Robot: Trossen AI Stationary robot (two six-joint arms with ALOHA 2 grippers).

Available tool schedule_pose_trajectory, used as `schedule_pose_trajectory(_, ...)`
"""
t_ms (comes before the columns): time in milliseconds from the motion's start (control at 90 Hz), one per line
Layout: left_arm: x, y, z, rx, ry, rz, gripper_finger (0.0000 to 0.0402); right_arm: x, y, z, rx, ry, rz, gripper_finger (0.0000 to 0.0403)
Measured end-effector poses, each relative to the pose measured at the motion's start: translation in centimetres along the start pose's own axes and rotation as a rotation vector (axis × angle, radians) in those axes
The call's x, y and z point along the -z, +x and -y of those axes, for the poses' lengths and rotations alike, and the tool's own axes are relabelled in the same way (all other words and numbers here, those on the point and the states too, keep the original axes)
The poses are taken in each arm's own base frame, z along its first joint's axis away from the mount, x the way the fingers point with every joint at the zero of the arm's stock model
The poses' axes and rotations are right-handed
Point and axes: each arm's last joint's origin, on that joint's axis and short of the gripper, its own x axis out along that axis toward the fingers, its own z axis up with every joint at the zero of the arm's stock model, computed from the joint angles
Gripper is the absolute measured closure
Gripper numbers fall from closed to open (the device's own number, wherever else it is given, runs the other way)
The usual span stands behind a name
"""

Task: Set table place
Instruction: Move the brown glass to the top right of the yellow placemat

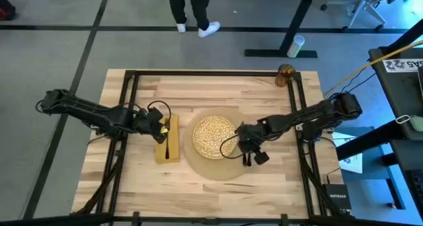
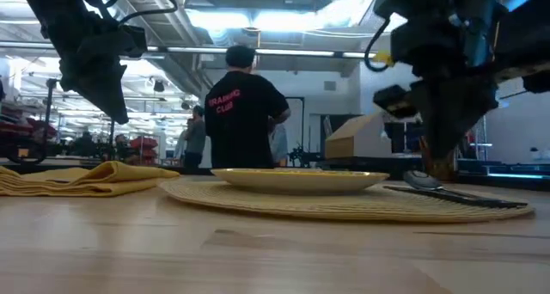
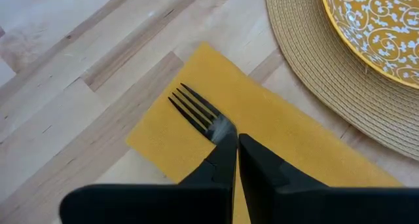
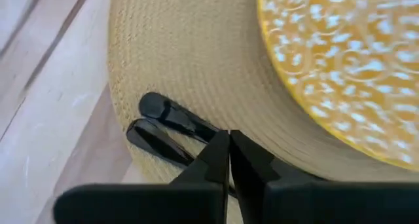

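Note:
A round tan placemat (image 1: 215, 168) lies mid-table with the yellow patterned plate (image 1: 213, 135) on it. To its left the mustard napkin (image 1: 162, 153) lies flat on the wood, and the dark fork (image 3: 196, 109) rests on top of it. My left gripper (image 3: 236, 139) hangs shut over the fork's neck, raised clear of the napkin in the low view (image 2: 116, 113). Two dark utensils, the spoon and knife (image 4: 157, 119), lie side by side on the placemat's right edge. My right gripper (image 4: 229, 137) is shut just over their handles, which it partly hides. My right gripper points down at the handles of the spoon and knife (image 4: 196, 135), with its shut fingers right above them. The fingers themselves hide that spot, so I cannot tell whether they touch the utensils. Both utensils lie flat on the placemat.
A small amber glass (image 1: 285, 74) stands at the table's far right corner beside the black rail (image 1: 211, 73). Bare wood lies near the front edge and at the far left. A person in a dark shirt (image 2: 242, 113) stands beyond the far edge.

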Motion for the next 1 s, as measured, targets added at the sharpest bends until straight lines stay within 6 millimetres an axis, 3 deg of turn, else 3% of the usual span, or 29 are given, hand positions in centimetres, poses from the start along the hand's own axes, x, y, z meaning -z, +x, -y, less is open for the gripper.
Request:
schedule_pose_trajectory(378, 0.0, 0.0, 0.0, 0.000, 0.004, 0.000, 0.0402, 2.5, -4.1, 0.6, 0.194, 0.092, -0.135, 0.0403)
schedule_pose_trajectory(611, 0.0, 0.0, 0.0, 0.000, 0.015, 0.000, 0.0402, 5.1, -8.1, 1.2, 0.380, 0.131, -0.215, 0.0403)
schedule_pose_trajectory(1000, 0.0, 0.0, 0.0, 0.009, -0.008, -0.007, 0.0402, 10.7, -12.6, 6.0, 0.643, 0.436, -0.358, 0.0403)
